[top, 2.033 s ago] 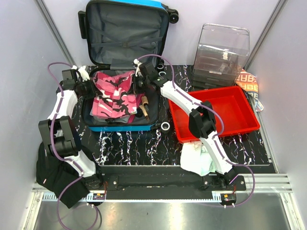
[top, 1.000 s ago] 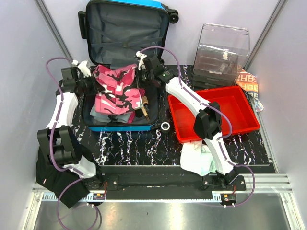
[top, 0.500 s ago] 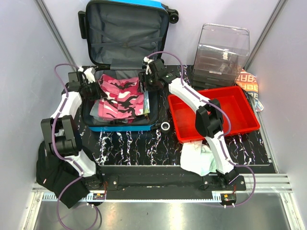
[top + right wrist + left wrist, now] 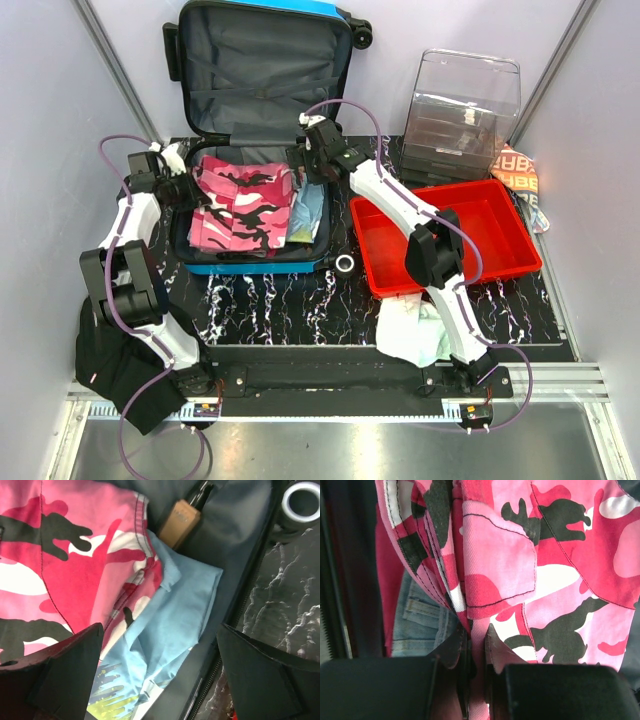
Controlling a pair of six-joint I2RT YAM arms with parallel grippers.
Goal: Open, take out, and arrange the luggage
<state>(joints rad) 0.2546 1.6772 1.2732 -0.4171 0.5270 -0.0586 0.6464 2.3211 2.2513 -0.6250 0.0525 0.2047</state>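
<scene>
Pale lilac walls (image 4: 50, 120) close in a black marbled table (image 4: 300, 300). At its far left lies the luggage (image 4: 262, 70): bright blue shell, grey lining, open, long axis left to right, lid upright, wheels right. The left gripper (image 4: 472, 652) pinches a pink camouflage garment (image 4: 240, 205) inside. The right gripper (image 4: 299, 168) gapes wide, empty, above it.

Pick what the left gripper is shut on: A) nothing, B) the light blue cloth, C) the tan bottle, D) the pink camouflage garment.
D: in the left wrist view, the left gripper pinches a fold of the pink camouflage garment, which lies in the open blue suitcase.
</scene>
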